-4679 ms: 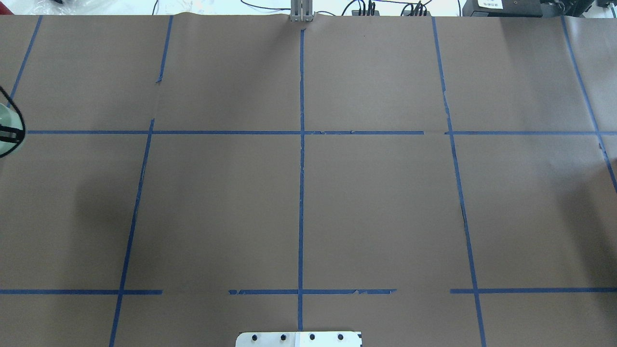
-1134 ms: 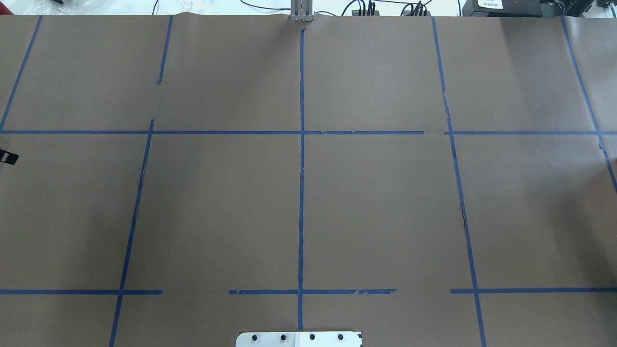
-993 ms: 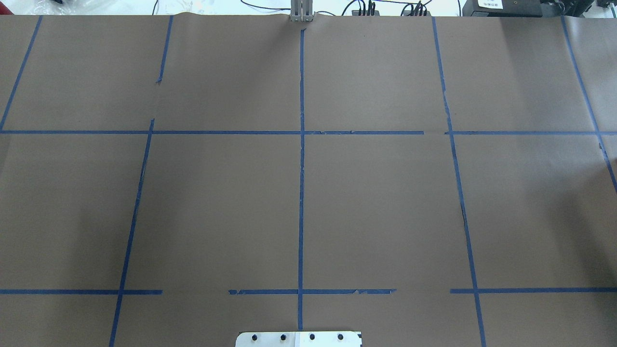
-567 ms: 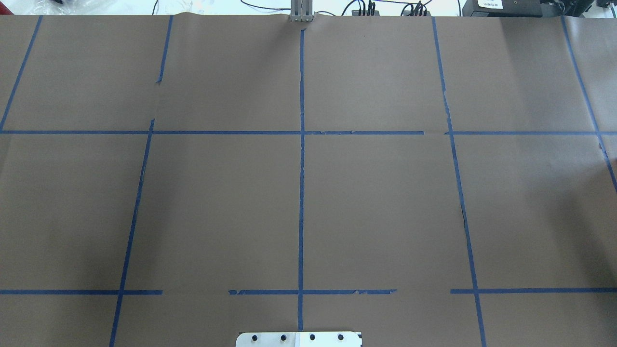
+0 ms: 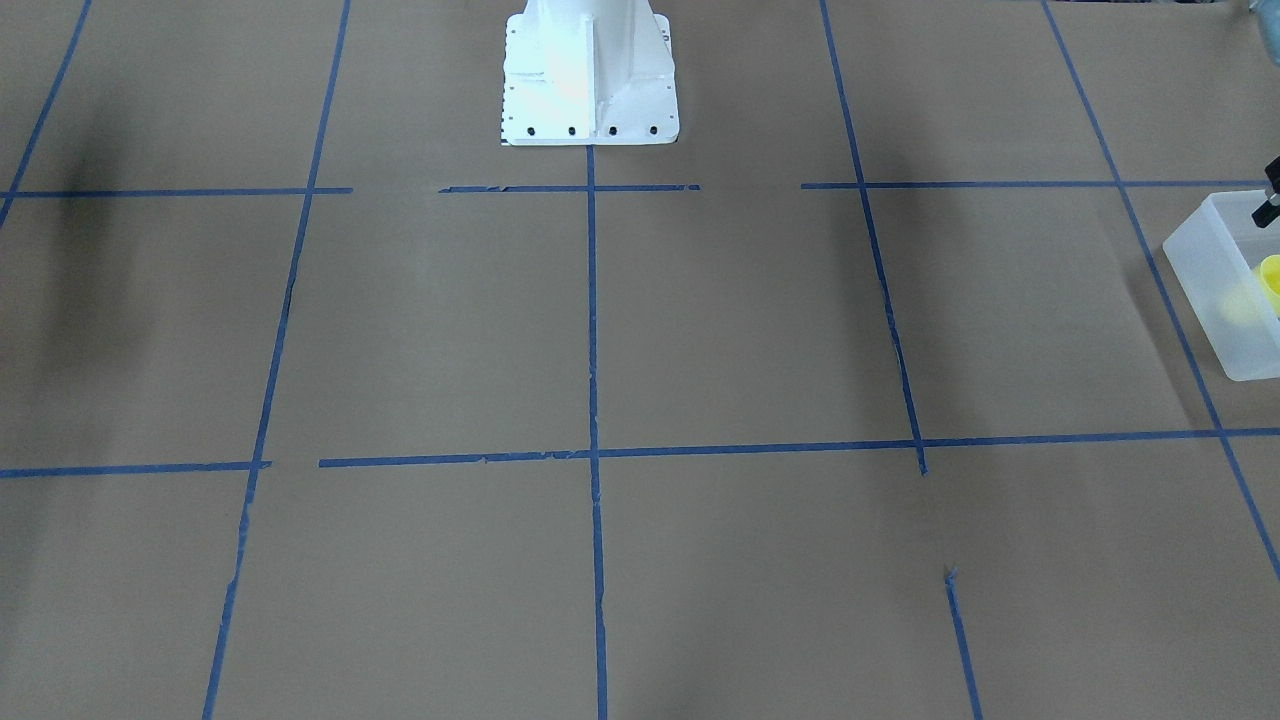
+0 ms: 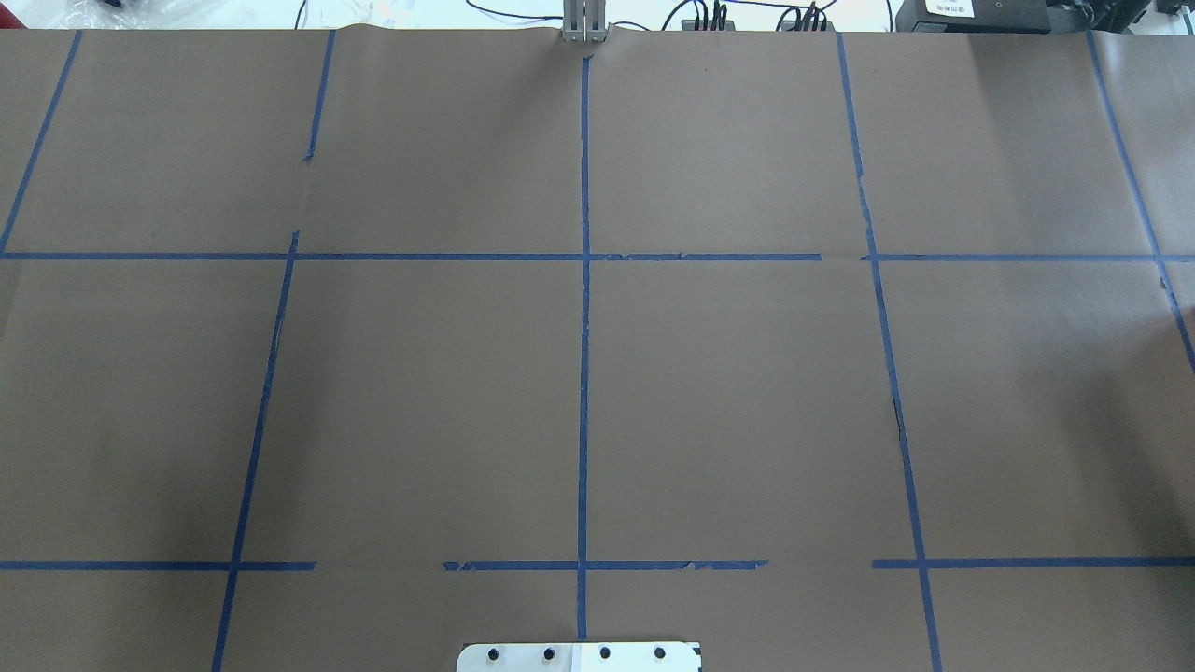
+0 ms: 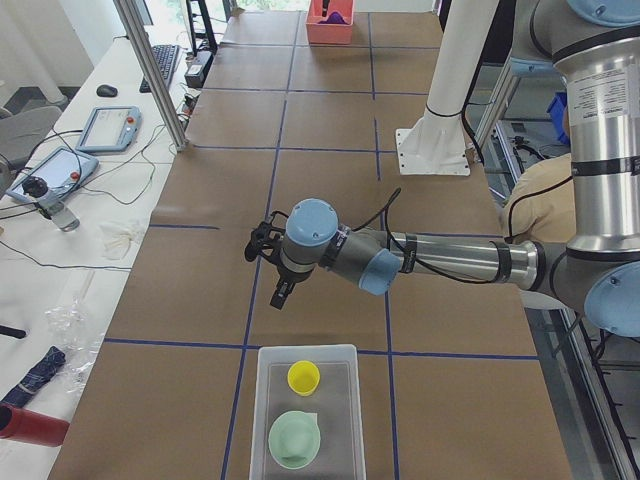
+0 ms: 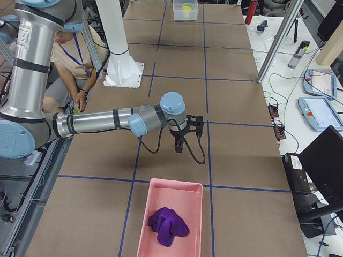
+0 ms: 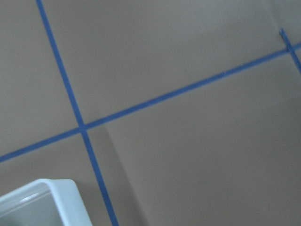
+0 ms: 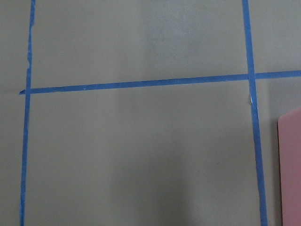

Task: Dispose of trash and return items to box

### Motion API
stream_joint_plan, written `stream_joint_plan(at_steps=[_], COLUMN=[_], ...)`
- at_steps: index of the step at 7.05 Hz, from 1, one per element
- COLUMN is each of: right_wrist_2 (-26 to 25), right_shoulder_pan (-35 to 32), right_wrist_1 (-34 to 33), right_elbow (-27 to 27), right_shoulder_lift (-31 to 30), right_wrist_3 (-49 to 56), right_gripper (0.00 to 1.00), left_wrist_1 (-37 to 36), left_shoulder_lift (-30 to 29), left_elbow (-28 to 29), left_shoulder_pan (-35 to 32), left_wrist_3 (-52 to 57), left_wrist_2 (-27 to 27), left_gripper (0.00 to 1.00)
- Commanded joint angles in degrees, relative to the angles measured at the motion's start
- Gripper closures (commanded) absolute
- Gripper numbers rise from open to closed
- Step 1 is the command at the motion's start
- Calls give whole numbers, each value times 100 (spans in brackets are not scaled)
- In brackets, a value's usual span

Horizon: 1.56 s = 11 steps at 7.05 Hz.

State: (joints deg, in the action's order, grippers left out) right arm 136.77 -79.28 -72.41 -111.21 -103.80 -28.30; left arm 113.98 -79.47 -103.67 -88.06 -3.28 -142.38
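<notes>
The box [image 7: 338,440] stands at the table's end on my left side. The yellow cup [image 7: 303,377] and the mint-green bowl [image 7: 293,438] both sit inside it. The box [image 5: 1215,280] and the cup [image 5: 1272,275] also show at the right edge of the front-facing view, and a box corner [image 9: 56,200] shows in the left wrist view. My left gripper [image 7: 268,268] hangs above the table just beyond the box, holding nothing; it is open. My right gripper [image 8: 188,136] hovers over bare table, empty; it is open.
A pink tray [image 8: 171,214] with a purple cloth [image 8: 168,225] stands at the table's other end, below my right gripper. Its edge [image 10: 290,165] shows in the right wrist view. A white post is midway along the table's long edge. A seated person [image 8: 69,64] is behind the robot.
The left gripper, first seen at the overhead view's left edge holding the green bowl, has left that view. The bowl now lies in the box.
</notes>
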Motion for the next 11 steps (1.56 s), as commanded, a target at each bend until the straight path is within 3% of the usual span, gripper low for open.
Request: stream_joint_plan(at_steps=[1,3,4,6,8,11], right_wrist_2=[-1,-193,-464,-485,-476,-397], right_shoulder_pan=[0,0,0,18,122,141], right_wrist_1=[51,400,899,1552,1607,1791], right_elbow=[117,231,380,784,812,829], right_shoulder_lift=[0,79,79,97,114,150], right_wrist_3=[-17,-17,-26,-26,-17,-26], right_gripper=[0,0,0,0,0,0], left_wrist_1=[54,176,177,168,159,159], left_shoulder_lift=[212,161,152,99,55,64], left_elbow=[171,459,427,250,242,67], left_shoulder_pan=[-256,-221,-238,-238,-204,-221], left_wrist_3=[-6,-6,-14,-6,-15,-15], left_wrist_2=[-431,-388,-187,-62,462,588], left_gripper=[0,0,0,0,0,0])
